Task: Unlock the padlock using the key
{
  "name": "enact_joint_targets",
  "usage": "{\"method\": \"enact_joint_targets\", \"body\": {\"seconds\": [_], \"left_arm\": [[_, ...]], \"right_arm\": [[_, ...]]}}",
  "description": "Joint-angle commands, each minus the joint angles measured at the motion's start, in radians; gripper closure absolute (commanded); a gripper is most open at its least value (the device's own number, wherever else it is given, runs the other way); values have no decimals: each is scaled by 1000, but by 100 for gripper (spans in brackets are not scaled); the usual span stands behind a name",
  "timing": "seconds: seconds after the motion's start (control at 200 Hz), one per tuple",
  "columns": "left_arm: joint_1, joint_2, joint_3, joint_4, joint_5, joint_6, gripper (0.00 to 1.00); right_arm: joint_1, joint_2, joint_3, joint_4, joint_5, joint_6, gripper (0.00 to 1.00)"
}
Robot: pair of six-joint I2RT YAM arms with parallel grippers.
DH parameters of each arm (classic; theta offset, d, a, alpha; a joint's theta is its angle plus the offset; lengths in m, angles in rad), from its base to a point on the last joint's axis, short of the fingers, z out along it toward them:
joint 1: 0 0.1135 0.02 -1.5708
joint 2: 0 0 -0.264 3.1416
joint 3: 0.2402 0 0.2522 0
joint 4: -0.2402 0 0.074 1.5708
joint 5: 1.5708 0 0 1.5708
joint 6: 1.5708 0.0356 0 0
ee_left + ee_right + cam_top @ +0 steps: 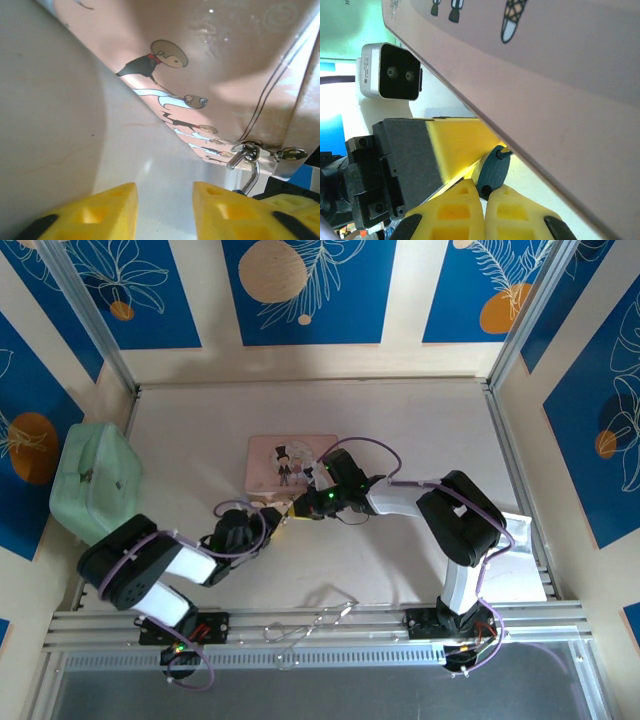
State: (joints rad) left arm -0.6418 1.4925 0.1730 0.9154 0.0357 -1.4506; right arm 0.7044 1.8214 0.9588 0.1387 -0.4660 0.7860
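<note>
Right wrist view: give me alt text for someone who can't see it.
The right end effector is shut on the small teal padlock, right by the edge of the pink picture tin that slants across the frame. The left end effector, yellow and black, sits close beside it on the left.

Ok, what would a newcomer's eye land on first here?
The pink tin in the centre, with cartoon figures on its lid. At its near edge the right gripper pinches a small teal padlock, facing the open left gripper. A mint bag sits far left.
</note>
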Motion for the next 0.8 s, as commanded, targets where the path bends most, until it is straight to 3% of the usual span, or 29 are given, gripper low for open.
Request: {"method": "enact_joint_targets", "body": {"seconds": [0.0,0.15,0.235,0.61,0.795], "left_arm": [[-29,-102,12,-285,71,45,56],[-29,-254,75,-524,45,89,60],[-29,-297,82,-578,29,90,58],[-29,-213,30,-297,34,-63,61],[-37,-206,77,-302,34,-75,68]], "right_arm": [[18,46,-30,-72,-69,106,100],[15,50,-31,-64,-72,110,100],[14,53,-31,-58,-75,113,100],[10,61,-34,-41,-85,122,100],[9,65,-37,-28,-92,127,100]]}}
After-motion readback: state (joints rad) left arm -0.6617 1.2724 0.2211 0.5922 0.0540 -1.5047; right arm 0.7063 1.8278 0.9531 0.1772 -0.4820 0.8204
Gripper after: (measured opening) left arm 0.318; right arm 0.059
